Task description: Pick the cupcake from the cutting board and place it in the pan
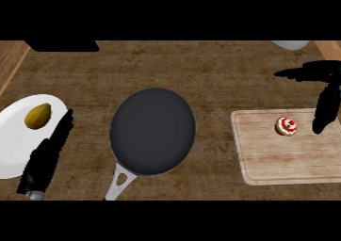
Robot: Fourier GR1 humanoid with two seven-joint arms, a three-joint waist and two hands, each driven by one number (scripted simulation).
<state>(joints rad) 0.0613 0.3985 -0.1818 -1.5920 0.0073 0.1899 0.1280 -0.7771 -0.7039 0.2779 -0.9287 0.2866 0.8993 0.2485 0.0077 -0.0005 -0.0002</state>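
1. Cupcake (287, 126) is located on the cutting board (291, 160), near its upper edge.
2. Right hand (326, 101) is positioned just beside the cupcake, fingers extended and released; nothing is grasped.
3. Pan (153, 131) is placed mid-counter, handle toward the lower edge.
4. Left hand (46, 155) is held straight-fingered over the plate (10, 141), which carries a yellowish item (37, 116).

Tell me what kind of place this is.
Most likely a kitchen counter set up for food prep. A dark pan sits on the wooden top, a cupcake lies on a cutting board, and a white plate holds a yellowish food item.
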